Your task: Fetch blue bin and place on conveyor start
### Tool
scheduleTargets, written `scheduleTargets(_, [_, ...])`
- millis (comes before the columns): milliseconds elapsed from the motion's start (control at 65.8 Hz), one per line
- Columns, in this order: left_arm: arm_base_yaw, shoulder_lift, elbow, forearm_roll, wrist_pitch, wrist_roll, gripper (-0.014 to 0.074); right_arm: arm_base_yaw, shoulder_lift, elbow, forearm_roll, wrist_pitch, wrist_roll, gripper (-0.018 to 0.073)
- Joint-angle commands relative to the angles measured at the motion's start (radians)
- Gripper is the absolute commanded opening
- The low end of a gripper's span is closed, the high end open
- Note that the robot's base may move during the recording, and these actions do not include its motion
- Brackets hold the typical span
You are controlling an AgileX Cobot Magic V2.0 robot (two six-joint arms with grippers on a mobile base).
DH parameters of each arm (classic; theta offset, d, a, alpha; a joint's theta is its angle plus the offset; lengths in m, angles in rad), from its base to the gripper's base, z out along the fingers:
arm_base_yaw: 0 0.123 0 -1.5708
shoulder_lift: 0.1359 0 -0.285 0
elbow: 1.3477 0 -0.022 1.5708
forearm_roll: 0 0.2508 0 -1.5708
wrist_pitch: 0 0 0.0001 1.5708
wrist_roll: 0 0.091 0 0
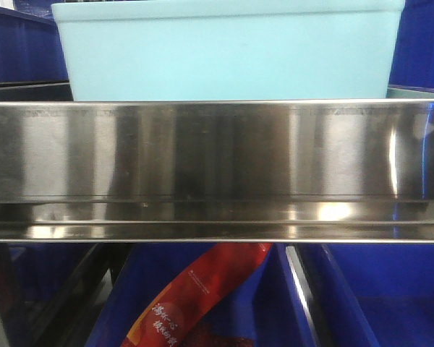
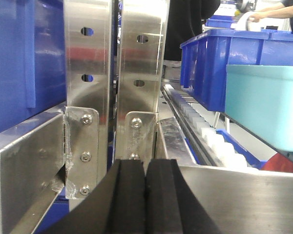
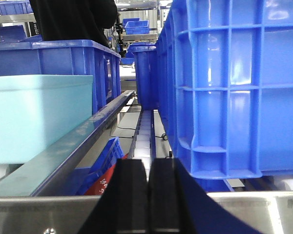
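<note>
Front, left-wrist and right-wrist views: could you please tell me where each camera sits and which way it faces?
Front: level with the stainless-steel shelf rail, facing it; the blue bin stands behind; no robot parts.
Left wrist: behind the shut left gripper, facing steel uprights; blue bin at right.
Right wrist: behind the shut right gripper, facing down a roller lane; blue bin at left.
Shared: all three show the blue bin.

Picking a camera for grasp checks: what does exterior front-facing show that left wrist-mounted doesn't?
Front only: the blue bin's full front wall above the steel rail, and the print on the red packet below. Left wrist only: the left gripper, pads together; slotted steel posts; roller track; a ribbed dark blue bin next to it. Both: the blue bin, ungripped.
</note>
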Motion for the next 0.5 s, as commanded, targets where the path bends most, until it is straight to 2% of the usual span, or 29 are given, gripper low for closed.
scheduleTargets(0, [0.003, -0.004, -0.003, 0.007, -0.016, 0.002, -0.0111, 0.001, -0.003, -0.005, 0.004, -0.016, -0.009, -0.0162])
scheduleTargets(486, [0.003, -0.004, -0.003, 0.007, -0.030, 0.002, -0.0111, 0.001, -0.003, -0.005, 0.004, -0.016, -0.009, -0.0162])
